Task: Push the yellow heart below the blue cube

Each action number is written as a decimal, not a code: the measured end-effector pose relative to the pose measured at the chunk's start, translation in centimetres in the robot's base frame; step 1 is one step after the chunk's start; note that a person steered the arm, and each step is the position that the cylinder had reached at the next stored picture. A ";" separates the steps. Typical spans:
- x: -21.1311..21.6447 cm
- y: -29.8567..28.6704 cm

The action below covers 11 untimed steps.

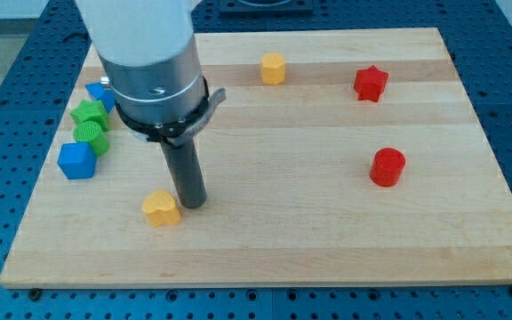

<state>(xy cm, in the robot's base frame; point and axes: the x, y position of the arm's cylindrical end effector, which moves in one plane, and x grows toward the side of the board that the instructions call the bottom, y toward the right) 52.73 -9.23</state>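
Note:
The yellow heart (161, 208) lies near the view's bottom left on the wooden board (327, 240). The blue cube (76, 161) sits at the board's left edge, up and to the left of the heart. My tip (193, 204) rests on the board just right of the yellow heart, touching it or nearly so. The arm's white and grey body (149, 62) rises above the tip and hides part of the board's upper left.
Two green blocks (90, 124) stand just above the blue cube, and another blue block (100, 92) peeks out beside the arm. A yellow hexagonal block (273, 68) lies near the top middle. A red star (371, 84) and a red cylinder (387, 167) lie on the right.

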 end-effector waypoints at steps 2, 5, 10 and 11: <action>3.7 -0.5; 2.7 -4.3; -0.3 -10.1; -0.3 -12.2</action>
